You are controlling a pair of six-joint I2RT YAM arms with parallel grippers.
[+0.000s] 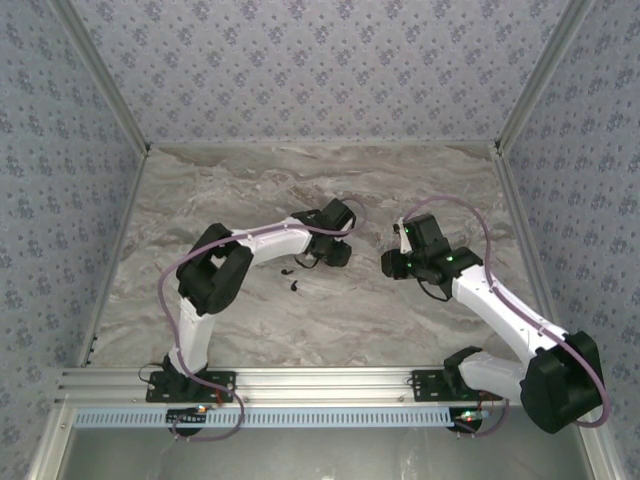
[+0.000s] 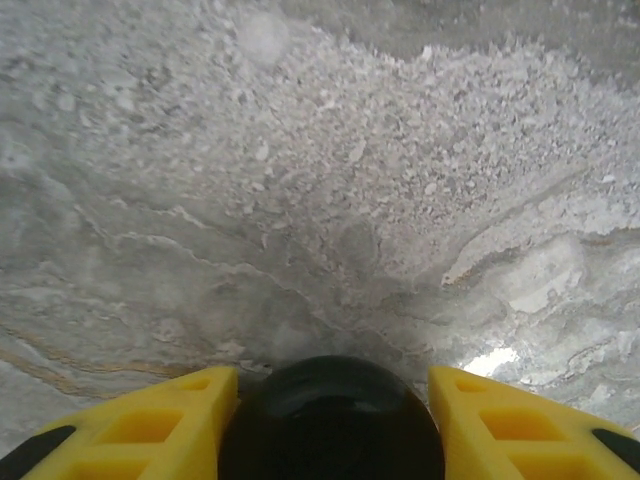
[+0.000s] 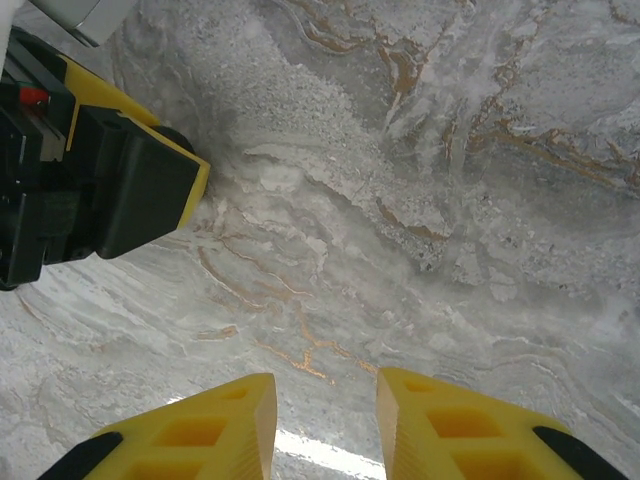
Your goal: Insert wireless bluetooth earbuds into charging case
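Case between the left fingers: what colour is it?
The case is black, clearest in the left wrist view.

You will find the charging case (image 2: 330, 425), a glossy black round puck, held in the left gripper (image 2: 332, 380) and filling the gap from side to side. The two earbuds (image 1: 297, 287), tiny black curved pieces, lie loose and near each other, apart from that gripper, on its near-left side.

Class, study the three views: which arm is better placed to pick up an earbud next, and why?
Right, probably. The left hand grips the charging case, so it is busy. The right hand is open and empty, though the earbuds lie nearer the left hand.
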